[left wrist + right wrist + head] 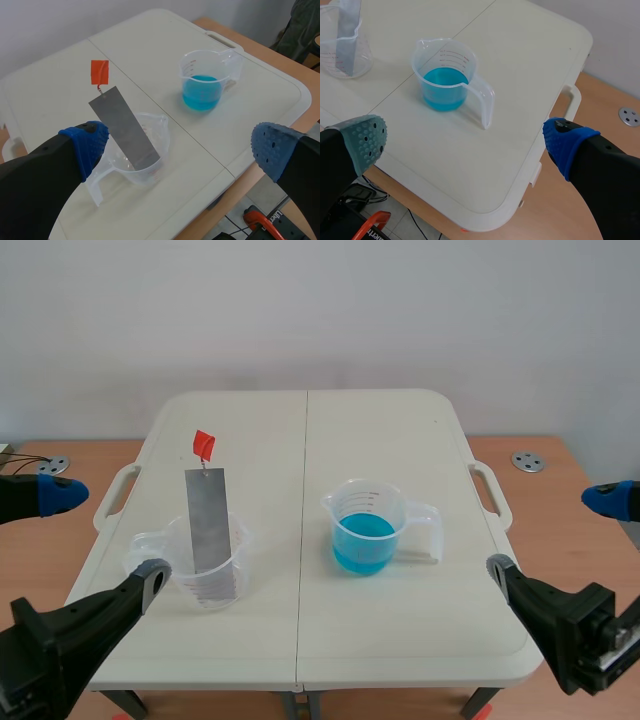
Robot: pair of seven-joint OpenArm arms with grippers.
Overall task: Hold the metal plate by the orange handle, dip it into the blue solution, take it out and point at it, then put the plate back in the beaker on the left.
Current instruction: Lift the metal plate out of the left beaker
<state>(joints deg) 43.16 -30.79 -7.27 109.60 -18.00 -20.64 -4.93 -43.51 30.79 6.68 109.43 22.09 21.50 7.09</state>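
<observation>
From where I am standing, the metal plate (pixel 209 520) is leaning at a tilt inside the clear left beaker (pixel 215 592). Its lower end is resting down in the beaker and its upper half is sticking out above the rim. The orange handle (pixel 203 446) is sitting at the plate's top end, well clear of the beaker, joined to the plate by a small hook. The second beaker (pixel 366 525) is standing well apart from the first, on the other side of the seam running down the middle of the white surface (pixel 400 440). The blue solution (pixel 362 543) is filling its lower part, and its pouring handle is pointing toward the right arm's side. The left tool (pixel 177 150) is hovering low over the near edge of the surface with its fingers spread wide and nothing between them. One blue pad (pixel 87 142) is sitting just beside the left beaker's own clear handle, and the beaker is lying ahead of the tool. The right tool (pixel 465 137) is likewise gaping wide and gripping nothing, above the near right corner of the surface. The beaker of solution is standing ahead of it, closer to its grey-green pad (pixel 367 137) than to its blue one.
</observation>
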